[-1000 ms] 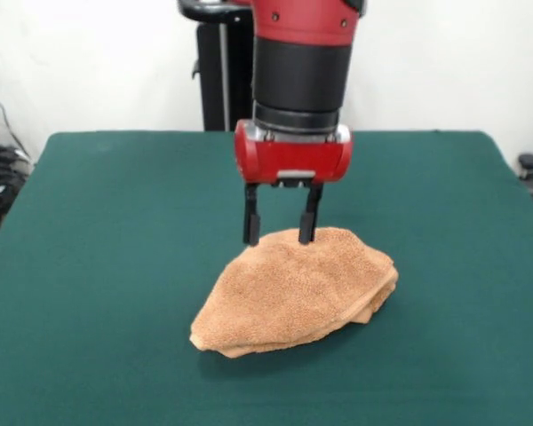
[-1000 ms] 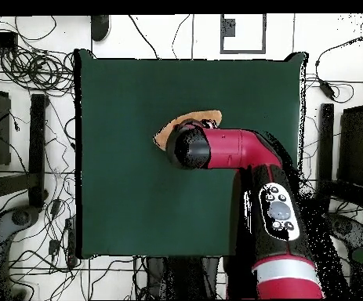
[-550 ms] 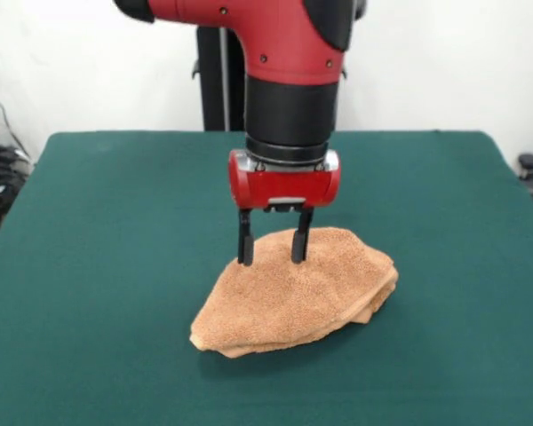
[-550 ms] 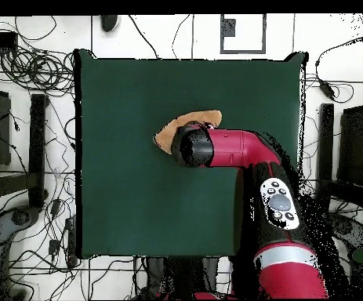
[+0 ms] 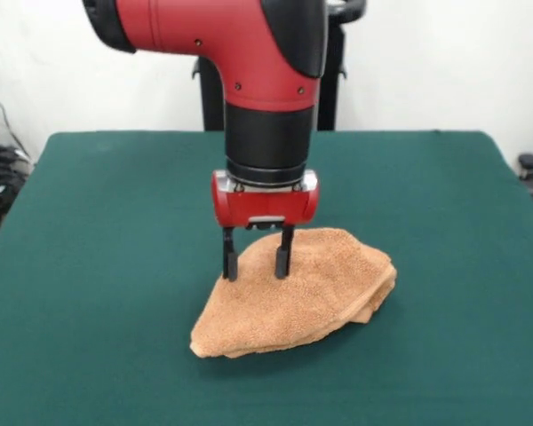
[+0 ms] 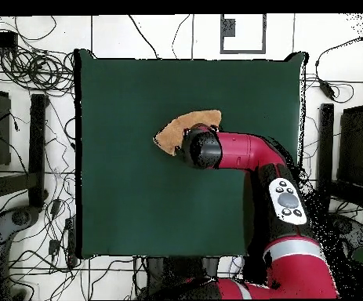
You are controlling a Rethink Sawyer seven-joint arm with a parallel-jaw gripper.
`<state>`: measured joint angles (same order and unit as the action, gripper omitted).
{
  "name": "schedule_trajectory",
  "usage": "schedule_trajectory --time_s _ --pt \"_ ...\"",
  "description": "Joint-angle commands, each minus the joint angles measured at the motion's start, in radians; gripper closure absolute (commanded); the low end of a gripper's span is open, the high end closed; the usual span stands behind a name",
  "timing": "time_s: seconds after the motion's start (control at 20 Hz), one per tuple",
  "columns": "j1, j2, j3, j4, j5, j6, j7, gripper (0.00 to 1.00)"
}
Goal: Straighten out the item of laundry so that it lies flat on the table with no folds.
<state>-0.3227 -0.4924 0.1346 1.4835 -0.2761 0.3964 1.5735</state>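
Orange-tan terry towel lies bunched in folded layers near the green table's middle; the pincer (fingers spread apart, gripping nothing) points straight down over the heap's ten-o'clock edge, tips at the cloth.

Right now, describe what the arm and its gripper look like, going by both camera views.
The arm is glossy red with black sections: a black cylindrical wrist under a red elbow housing. In the overhead view a white oval button panel with a grey centre sits on the black section, above a pale band. The gripper has a rounded red body with a small grey plate and two slim black fingers. No cables show on it.
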Motion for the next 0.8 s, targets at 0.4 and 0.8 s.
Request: schedule_trajectory --time_s 0.4,0.8 --pt "-0.036 0.135 0.147 0.011 -0.024 -0.135 0.061 0.0" --pt "-0.031 0.179 0.146 -0.031 -0.036 -0.082 0.023 1.0"
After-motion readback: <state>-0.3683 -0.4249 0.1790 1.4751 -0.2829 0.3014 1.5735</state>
